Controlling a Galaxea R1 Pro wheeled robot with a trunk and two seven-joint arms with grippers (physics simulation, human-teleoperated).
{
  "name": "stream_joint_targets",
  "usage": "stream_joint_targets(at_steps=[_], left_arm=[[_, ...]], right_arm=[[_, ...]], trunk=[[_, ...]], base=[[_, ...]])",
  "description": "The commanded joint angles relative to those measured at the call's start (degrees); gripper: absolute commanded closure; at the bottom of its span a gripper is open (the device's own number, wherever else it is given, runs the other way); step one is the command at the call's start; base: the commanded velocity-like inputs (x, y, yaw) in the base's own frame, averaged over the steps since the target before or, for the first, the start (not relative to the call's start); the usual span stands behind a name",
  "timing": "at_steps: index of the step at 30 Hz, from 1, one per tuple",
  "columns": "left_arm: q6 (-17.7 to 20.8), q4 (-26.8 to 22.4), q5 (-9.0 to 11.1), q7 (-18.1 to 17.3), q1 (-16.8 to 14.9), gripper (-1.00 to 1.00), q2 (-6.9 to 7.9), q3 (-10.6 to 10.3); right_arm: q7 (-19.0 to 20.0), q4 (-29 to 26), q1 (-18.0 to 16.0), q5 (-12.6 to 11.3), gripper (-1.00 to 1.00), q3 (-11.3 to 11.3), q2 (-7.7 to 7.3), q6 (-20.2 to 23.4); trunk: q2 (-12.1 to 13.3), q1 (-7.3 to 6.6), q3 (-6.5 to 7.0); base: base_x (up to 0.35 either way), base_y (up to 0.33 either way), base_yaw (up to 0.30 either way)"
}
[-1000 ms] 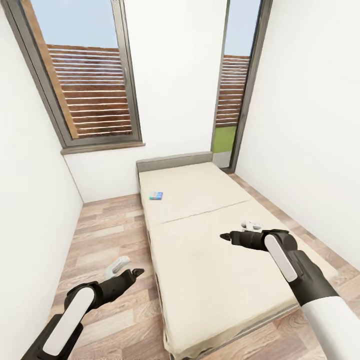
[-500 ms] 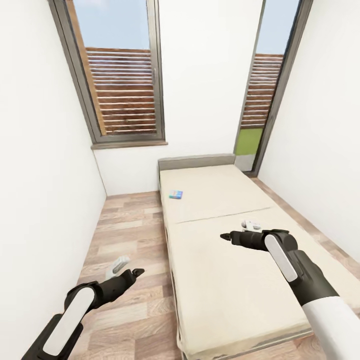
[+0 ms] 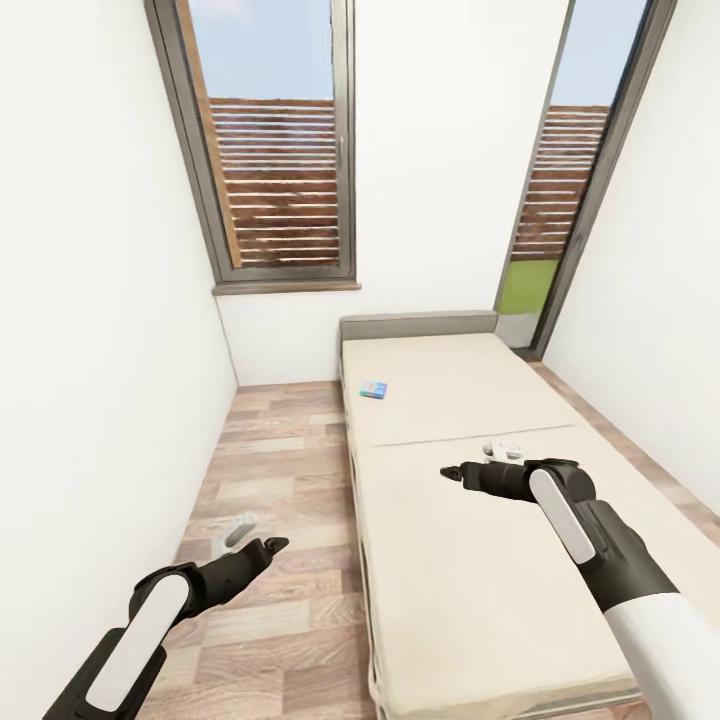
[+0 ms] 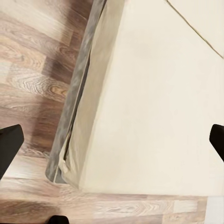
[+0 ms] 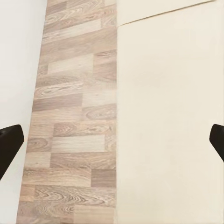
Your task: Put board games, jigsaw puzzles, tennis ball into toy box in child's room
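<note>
A small light-blue board game (image 3: 374,389) lies flat on the far section of the beige bed (image 3: 470,590), near its left edge and the grey headboard (image 3: 418,325). My right gripper (image 3: 450,472) hovers open over the near section of the mattress, well short of the game. The left gripper (image 3: 276,545) hangs open above the wood floor beside the bed. In the left wrist view the left gripper (image 4: 112,144) looks down on the bed's corner (image 4: 70,172). In the right wrist view the right gripper (image 5: 112,144) spans mattress and floor. The table, toy box, jigsaw puzzles and tennis ball are out of view.
A strip of wood-plank floor (image 3: 280,450) runs between the white left wall (image 3: 100,350) and the bed. A tall window (image 3: 280,150) with a sill stands at the back, and a narrow glazed opening (image 3: 560,200) sits at the back right.
The whole view has swung to the left, so the bed and windows now sit further right in the picture. Both arms hold the same pose in front of the camera.
</note>
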Motion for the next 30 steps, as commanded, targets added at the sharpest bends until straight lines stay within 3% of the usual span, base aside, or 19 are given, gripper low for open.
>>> stream_joint_targets(at_steps=[1,19,30], left_arm=[[0.0,-0.1,0.6,0.6,-0.1,-1.00,0.05,-0.1],[0.0,-0.1,0.5,0.6,-0.1,-1.00,0.09,-0.1],[-0.1,-0.1,0.4,0.6,-0.1,-1.00,0.09,-0.1]], right_arm=[[0.3,0.0,-0.1,0.3,-1.00,0.1,-0.05,0.2],[0.2,-0.1,-0.1,0.4,-1.00,0.1,-0.05,0.2],[0.2,-0.1,-0.1,0.4,-1.00,0.1,-0.01,0.1]], trunk=[[-0.1,0.04,-0.12],[-0.1,0.04,-0.12],[-0.1,0.04,-0.12]], base=[[0.065,0.021,0.050],[0.176,0.124,0.017],[0.072,0.055,0.002]])
